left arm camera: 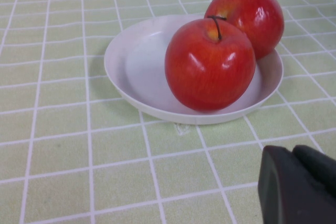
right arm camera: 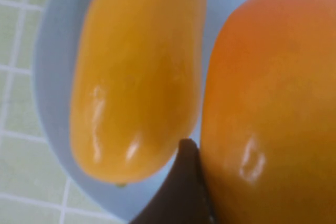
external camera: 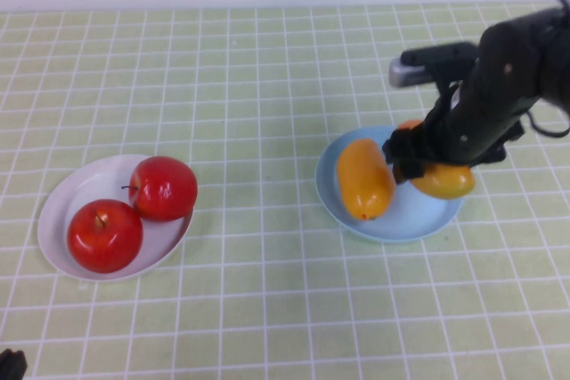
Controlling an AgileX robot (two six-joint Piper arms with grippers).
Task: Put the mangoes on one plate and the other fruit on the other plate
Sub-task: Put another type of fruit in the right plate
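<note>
Right gripper [external camera: 419,169] is over the blue plate [external camera: 343,211], jaws spread wide around the second mango [external camera: 443,181]; the fingers hold its sides. First mango [external camera: 363,178] lies just beside it on the plate. Both apples [external camera: 134,211] sit on the white plate [external camera: 62,211]. To finish well: lower the second mango onto the plate, let go, then lift straight up, don't nudge either mango. Left gripper [left arm camera: 296,187] parked near the white plate, closed, empty. Arm hides most of the second mango
</note>
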